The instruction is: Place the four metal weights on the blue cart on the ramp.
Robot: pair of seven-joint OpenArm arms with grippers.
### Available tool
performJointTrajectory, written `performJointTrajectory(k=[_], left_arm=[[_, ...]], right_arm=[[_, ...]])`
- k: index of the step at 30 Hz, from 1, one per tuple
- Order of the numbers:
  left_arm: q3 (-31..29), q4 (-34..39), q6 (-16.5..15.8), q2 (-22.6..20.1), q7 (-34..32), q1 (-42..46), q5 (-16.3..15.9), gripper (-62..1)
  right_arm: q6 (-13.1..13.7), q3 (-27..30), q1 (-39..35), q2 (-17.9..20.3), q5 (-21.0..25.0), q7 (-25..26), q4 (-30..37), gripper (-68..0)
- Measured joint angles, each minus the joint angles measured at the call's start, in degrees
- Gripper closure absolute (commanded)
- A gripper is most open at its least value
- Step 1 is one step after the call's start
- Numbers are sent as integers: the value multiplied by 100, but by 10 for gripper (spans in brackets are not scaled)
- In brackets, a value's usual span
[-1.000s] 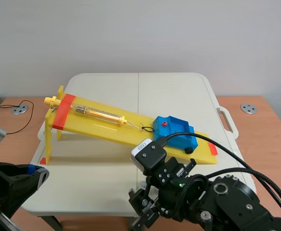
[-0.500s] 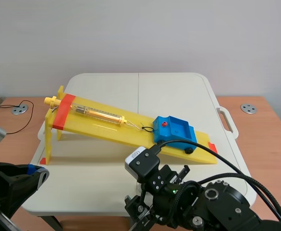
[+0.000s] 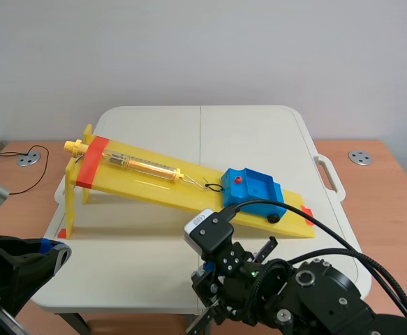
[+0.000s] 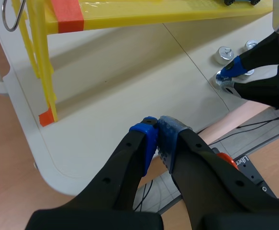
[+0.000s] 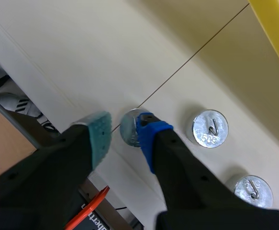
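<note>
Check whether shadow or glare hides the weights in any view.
Right wrist view: no glare, 50g weight evenly lit, nearest weight partly behind the right gripper. Left wrist view: ramp shadow stops short of the weights. Scene view: right arm blocks them.

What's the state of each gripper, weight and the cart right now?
left gripper: shut, empty.
right gripper: closing.
first weight: on table, inside right gripper, ungripped.
50g weight: upright on table, hook up.
third weight: upright on table.
blue cart: low on ramp, no weights seen aboard.
</note>
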Motion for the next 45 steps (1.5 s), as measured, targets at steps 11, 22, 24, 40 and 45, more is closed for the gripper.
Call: performJointTrajectory(k=[11,22,24,40,45], left_arm=[[0,0,0,0,0,0,0,-34],[0,0,0,0,2,0,0,-34],[0,0,0,0,0,0,0,-34],[0,0,0,0,0,0,0,-34],[0,0,0,0,2,0,0,-34]], right_arm=[[-24,2,35,0,4,192,-129,-7],[-22,188,-162,173,474,-109,457,-6],[-22,306,-293,295,638,-205,820,-6],[435,2446,-1738,669,2752,-1261,3364,-6],[501,3274,-1735,654,3600,-1423,3491,-6]])
